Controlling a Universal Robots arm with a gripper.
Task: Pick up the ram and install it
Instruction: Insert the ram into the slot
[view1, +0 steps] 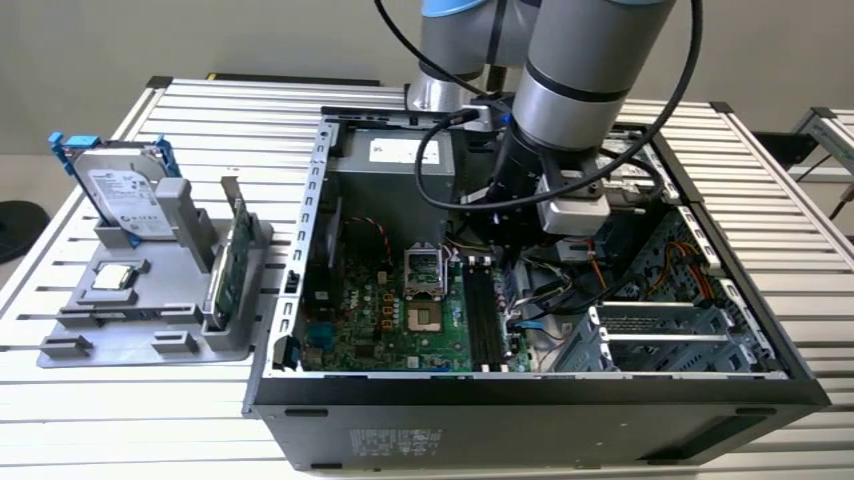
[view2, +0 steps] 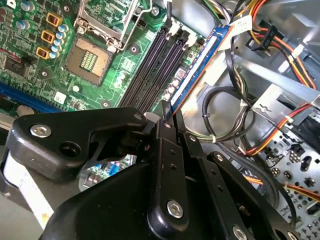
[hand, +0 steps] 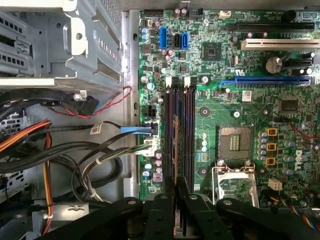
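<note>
From the exterior view I see my arm reaching down into the open computer case, the gripper low over the motherboard by the memory slots; the arm's own bulk hides the fingertips there. The second wrist view gives me what that angle cannot: the ram, a thin blue stick seen nearly edge-on, held upright with the fingers drawn narrow and pinched on its near end. It runs alongside the dark slots, at the side toward the cable bundle; whether it is seated I cannot tell. In the first wrist view the stick appears as a thin edge lying along the slots, the black fingers closed on it. Beside the slots sits the open processor socket. Outside the case, at the exterior view's left, a grey holder carries a hard drive and a green card, well apart from the gripper
</note>
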